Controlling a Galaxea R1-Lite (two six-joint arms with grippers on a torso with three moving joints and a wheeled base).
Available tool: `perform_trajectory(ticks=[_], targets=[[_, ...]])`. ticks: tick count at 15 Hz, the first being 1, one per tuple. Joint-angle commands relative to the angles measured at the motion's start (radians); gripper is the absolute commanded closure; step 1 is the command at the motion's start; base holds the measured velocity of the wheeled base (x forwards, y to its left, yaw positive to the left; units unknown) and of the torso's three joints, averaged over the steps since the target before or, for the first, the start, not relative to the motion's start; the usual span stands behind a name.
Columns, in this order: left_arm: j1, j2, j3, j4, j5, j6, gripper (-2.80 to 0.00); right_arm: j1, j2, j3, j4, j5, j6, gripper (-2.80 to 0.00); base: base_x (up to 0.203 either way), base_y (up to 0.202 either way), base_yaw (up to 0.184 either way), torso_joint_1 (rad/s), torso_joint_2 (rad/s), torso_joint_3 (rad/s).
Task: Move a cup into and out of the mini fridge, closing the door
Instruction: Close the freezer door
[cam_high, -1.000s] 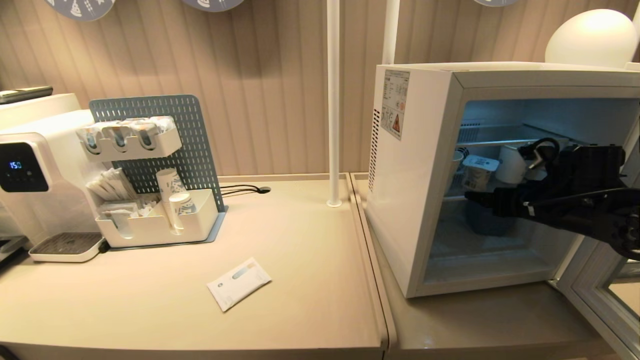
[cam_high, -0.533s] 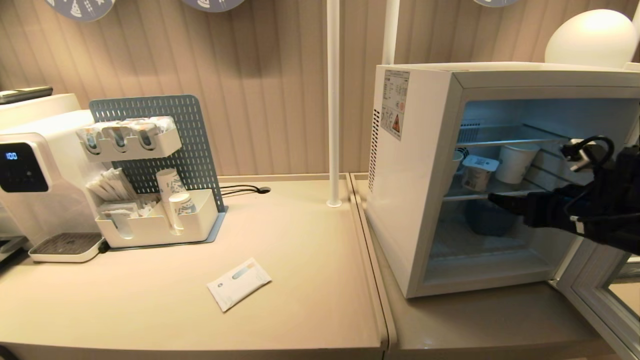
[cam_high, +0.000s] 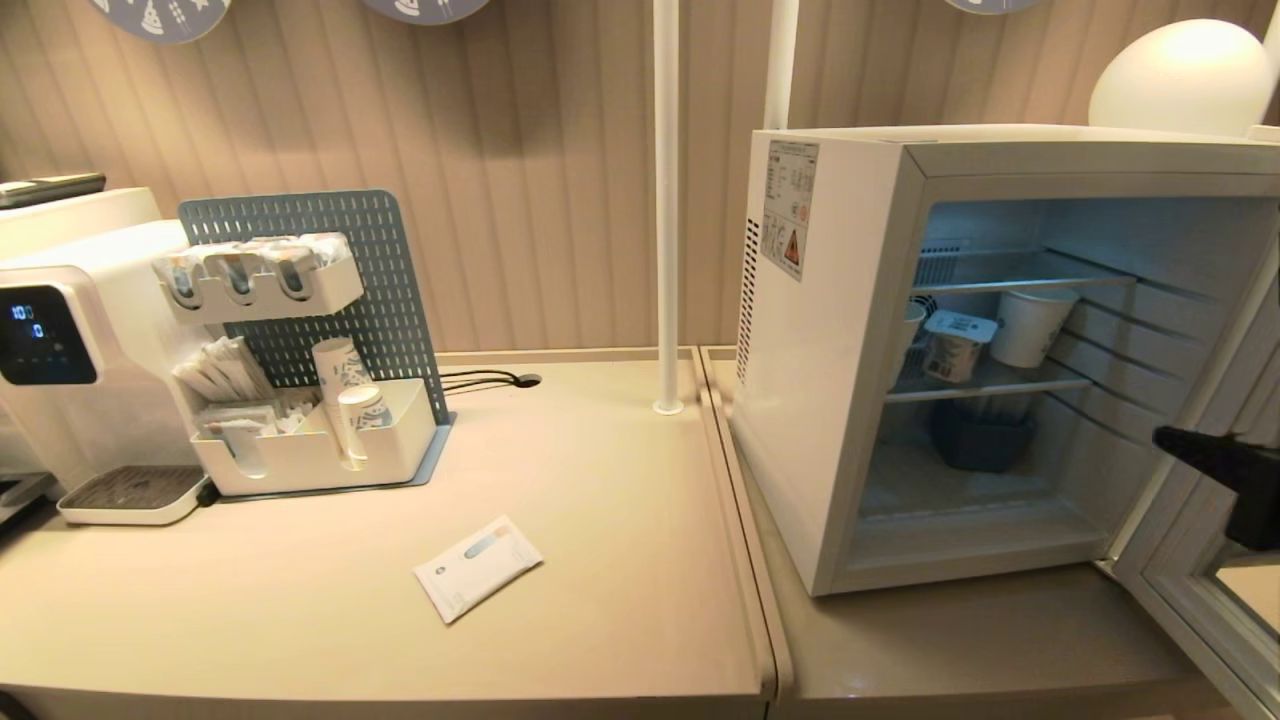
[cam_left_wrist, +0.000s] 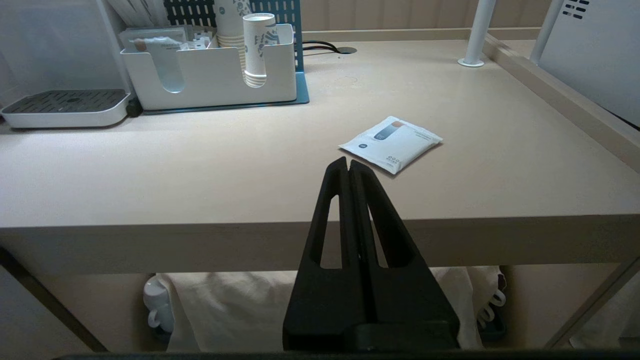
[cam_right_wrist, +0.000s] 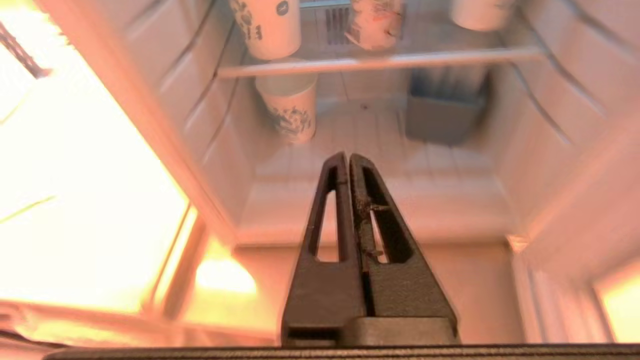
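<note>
White plastic and foil: the cup stands on the clear middle shelf of the mini fridge, just beside a taller paper cup. The right hand is outside the opening, empty, its fingers pressed together; the left hand is held at the bench edge, fingers together too. The door stands wide open at the right.

Risks, as I judge them: swinging the door with the right hand so near could catch the arm against the frame. A later reach for the cup could knock the neighbouring paper cup, or the cup could tip on the clear shelf.

Writing: the warning sticker on the fridge's side is too small to read. A dispenser's display shows digits, seemingly "10" and "0". The print on a sachet lying on the bench is illegible.
</note>
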Motion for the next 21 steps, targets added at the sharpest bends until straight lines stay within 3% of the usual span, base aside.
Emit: perform_trajectory(ticks=[1, 3, 6, 9, 11, 14, 19, 21], targets=[[0.000, 0.001, 0.000, 0.000, 0.000, 0.000, 0.00, 0.001, -0.231, 0.006, 0.118, -0.049, 0.016, 0.00, 0.000, 0.000, 0.000, 0.000, 0.00, 0.000], [0.000, 0.001, 0.000, 0.000, 0.001, 0.000, 0.00, 0.001, -0.407, 0.000, 0.262, -0.119, 0.048, 0.00, 0.000, 0.000, 0.000, 0.000, 0.00, 0.000], [0.000, 0.001, 0.000, 0.000, 0.001, 0.000, 0.00, -0.015, -0.664, -0.032, 0.522, -0.161, 0.070, 0.00, 0.000, 0.000, 0.000, 0.000, 0.00, 0.000], [0.000, 0.001, 0.000, 0.000, 0.001, 0.000, 0.00, -0.024, -0.886, -0.041, 0.670, -0.153, 0.076, 0.00, 0.000, 0.000, 0.000, 0.000, 0.00, 0.000], [0.000, 0.001, 0.000, 0.000, 0.001, 0.000, 0.00, -0.014, -1.031, -0.001, 0.698, -0.090, 0.069, 0.00, 0.000, 0.000, 0.000, 0.000, 0.00, 0.000], [0.000, 0.001, 0.000, 0.000, 0.001, 0.000, 0.00, -0.008, -1.095, 0.136, 0.633, -0.071, 0.063, 0.00, 0.000, 0.000, 0.000, 0.000, 0.00, 0.000], [0.000, 0.001, 0.000, 0.000, 0.001, 0.000, 0.00, -0.007, -1.091, 0.517, 0.255, -0.123, -0.052, 0.00, 0.000, 0.000, 0.000, 0.000, 0.00, 0.000], [0.000, 0.001, 0.000, 0.000, 0.001, 0.000, 0.00, -0.007, -1.090, 0.511, 0.253, -0.125, -0.079, 0.00, 0.000, 0.000, 0.000, 0.000, 0.00, 0.000]])
